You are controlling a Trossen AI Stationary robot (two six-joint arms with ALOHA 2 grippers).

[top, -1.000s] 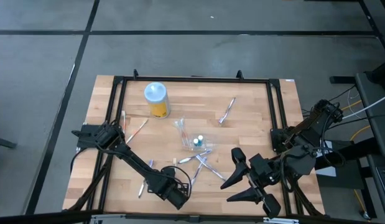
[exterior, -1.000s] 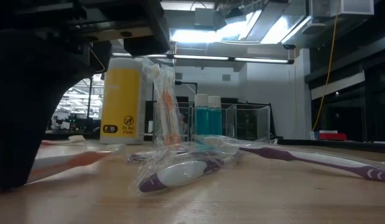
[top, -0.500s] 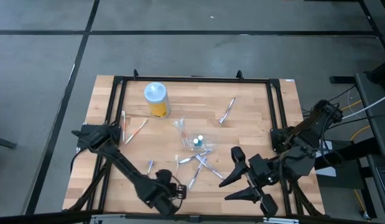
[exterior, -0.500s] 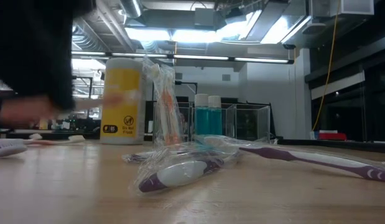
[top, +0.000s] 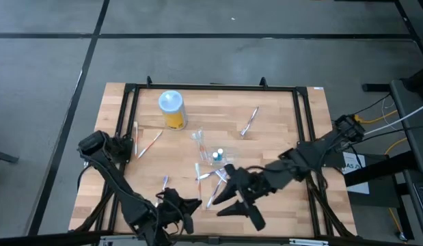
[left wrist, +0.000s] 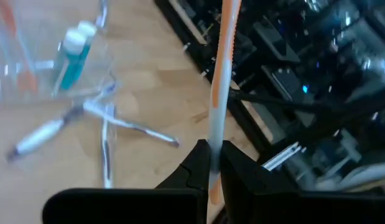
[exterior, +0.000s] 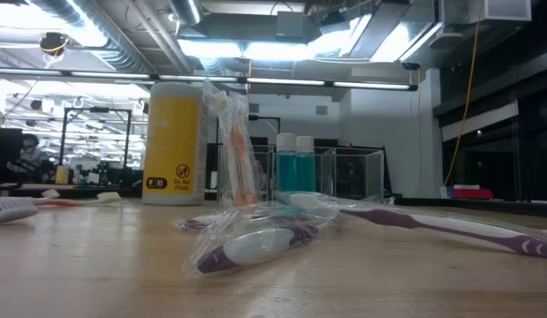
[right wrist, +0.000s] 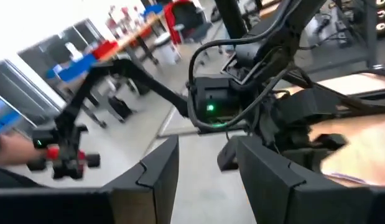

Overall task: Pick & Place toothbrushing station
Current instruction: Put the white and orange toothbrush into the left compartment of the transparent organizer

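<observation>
Left gripper (left wrist: 212, 163) jaws pinching one orange toothbrush (left wrist: 221, 74), right gripper (top: 233, 197) jaws spread, two teal bottles (exterior: 294, 164).

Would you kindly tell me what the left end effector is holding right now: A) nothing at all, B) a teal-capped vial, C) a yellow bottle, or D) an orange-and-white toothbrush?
D: in the left wrist view, the left end effector is closed on the orange-and-white toothbrush, whose handle rises from between its fingers.

Orange-and-white toothbrush (left wrist: 218, 93), yellow bottle (exterior: 174, 141)
</observation>
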